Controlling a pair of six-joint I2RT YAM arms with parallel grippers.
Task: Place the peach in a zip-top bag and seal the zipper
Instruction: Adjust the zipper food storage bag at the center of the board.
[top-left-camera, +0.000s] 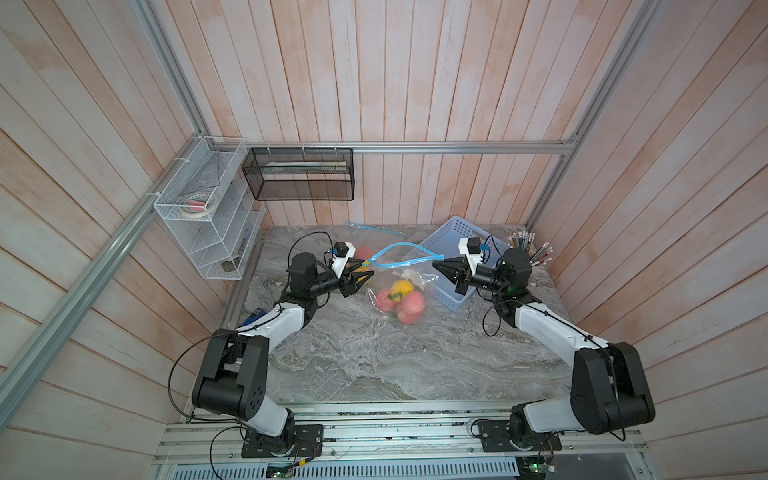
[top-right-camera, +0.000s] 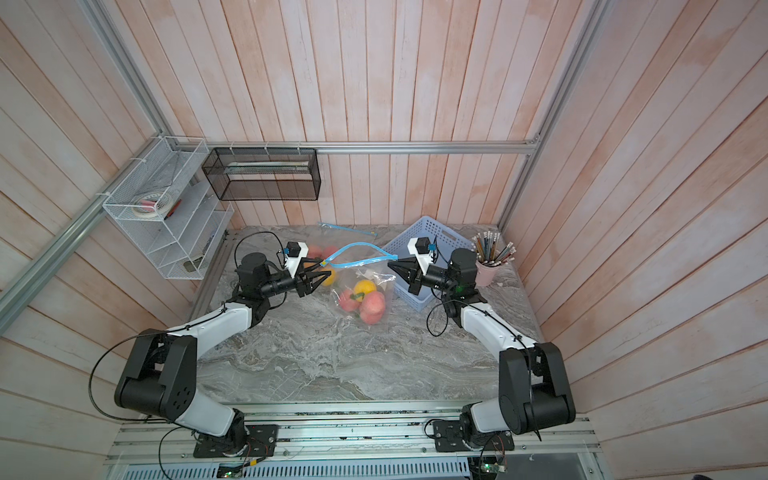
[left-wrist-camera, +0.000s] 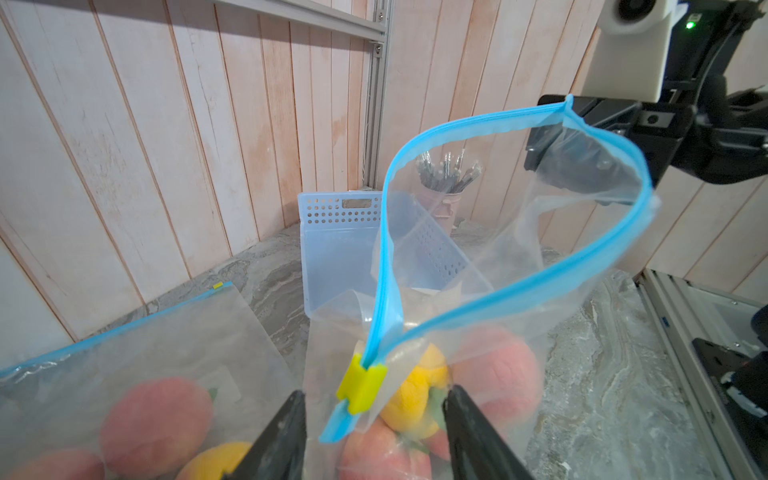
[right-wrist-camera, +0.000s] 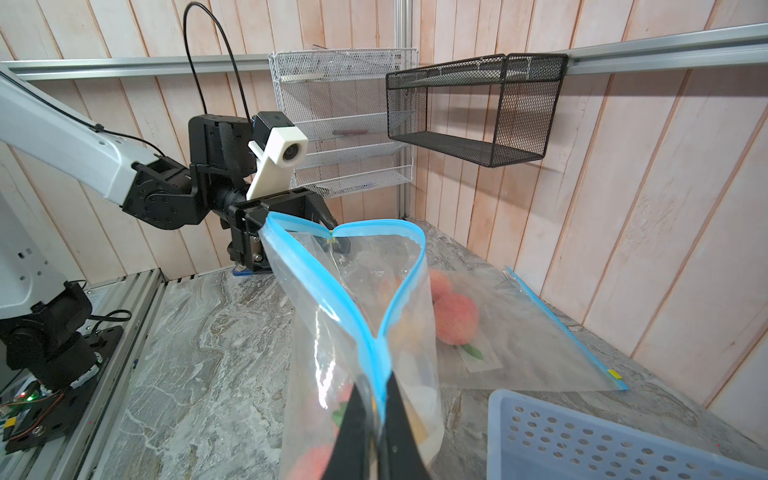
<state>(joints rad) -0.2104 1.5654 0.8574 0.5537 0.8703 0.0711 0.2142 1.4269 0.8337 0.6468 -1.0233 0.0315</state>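
Peaches (top-left-camera: 411, 305) and a yellow fruit (top-left-camera: 402, 286) lie in the bottom of a clear bag (top-left-camera: 415, 275) strung between the two grippers over the marble table (top-left-camera: 353, 357). Its blue zipper (top-left-camera: 392, 249) is undone, and the two sides bow apart in a wide loop. The right gripper (top-left-camera: 436, 264) is pinched tight on one end of the zipper. At the other end, the left gripper (top-left-camera: 369, 267) has its fingers spread on either side of the yellow slider (left-wrist-camera: 360, 388), with a gap on both sides. A blue perforated basket (top-left-camera: 457, 232) sits just behind the right gripper, with a pink cup of pencils (top-right-camera: 488, 270) beyond it. A second bag (right-wrist-camera: 519, 345) holding more fruit lies flat near the back wall, close beside the left gripper. A white wire rack (top-left-camera: 199, 208) and a black mesh shelf (top-left-camera: 299, 174) hang on the walls, well apart from the work.
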